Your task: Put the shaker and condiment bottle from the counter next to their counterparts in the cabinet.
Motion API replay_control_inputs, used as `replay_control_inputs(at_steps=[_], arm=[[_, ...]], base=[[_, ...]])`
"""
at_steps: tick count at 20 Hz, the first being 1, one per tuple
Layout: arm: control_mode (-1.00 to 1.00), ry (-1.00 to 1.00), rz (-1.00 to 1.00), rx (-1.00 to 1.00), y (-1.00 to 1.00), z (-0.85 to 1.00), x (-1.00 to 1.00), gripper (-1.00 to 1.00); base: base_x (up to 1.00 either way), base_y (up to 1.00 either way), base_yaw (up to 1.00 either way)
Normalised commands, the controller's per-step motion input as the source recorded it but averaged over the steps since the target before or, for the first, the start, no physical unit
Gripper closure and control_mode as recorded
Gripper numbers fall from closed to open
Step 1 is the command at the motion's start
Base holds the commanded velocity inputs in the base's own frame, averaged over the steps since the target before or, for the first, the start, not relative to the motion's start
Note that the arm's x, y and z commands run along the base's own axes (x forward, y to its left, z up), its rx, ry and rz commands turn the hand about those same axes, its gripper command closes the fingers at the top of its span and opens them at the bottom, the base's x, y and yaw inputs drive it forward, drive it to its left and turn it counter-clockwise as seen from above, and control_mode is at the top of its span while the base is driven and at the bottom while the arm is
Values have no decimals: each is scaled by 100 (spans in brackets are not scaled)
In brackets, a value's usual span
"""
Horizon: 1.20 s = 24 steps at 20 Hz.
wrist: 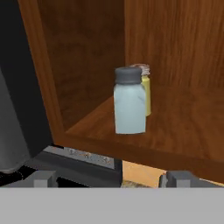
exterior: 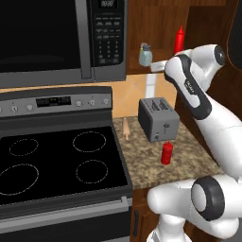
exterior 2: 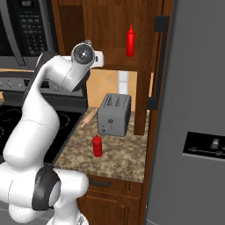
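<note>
Dark wooden cabinet (wrist: 175,52) above a speckled granite counter (exterior: 142,160) makes up the setting, with a microwave (exterior: 61,38) and black stovetop (exterior: 56,165) to the left. Two shakers stand on the cabinet shelf: the shaker (wrist: 129,101), pale blue-grey with a grey cap, upright near the shelf's front edge, and the yellowish shaker (wrist: 146,92) just behind it, partly hidden, seeming to touch. Two red bottles show: the slim red bottle (exterior 2: 130,40) upright on the shelf, tip pointing up, well apart from the shakers, and the condiment bottle (exterior: 167,152) upright on the counter in front of one toaster (exterior: 158,118), nozzle up. One rolling pin (exterior: 126,128) lies by the stovetop's edge. The gripper (wrist: 111,178) sits short of the shelf edge with its jaws spread wide, holding nothing; bare shelf lies open to the right of the shakers
</note>
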Motion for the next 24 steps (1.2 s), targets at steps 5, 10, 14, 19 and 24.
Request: replay_control_inputs(at_steps=[5, 10, 14, 19, 24], arm=[[-100, 0, -25, 5, 0, 0, -99, -100], [-100, 0, -39, 8, 0, 0, -100, -100], [-100, 0, -43, 4, 0, -8, -90, -100], [-100, 0, -41, 0, 0, -38, -84, -100], [-100, 6, -24, 0, 0, -45, -61, -100]], base=[[0, 0, 0], [0, 0, 0], [0, 0, 0], [0, 0, 0], [0, 0, 0]])
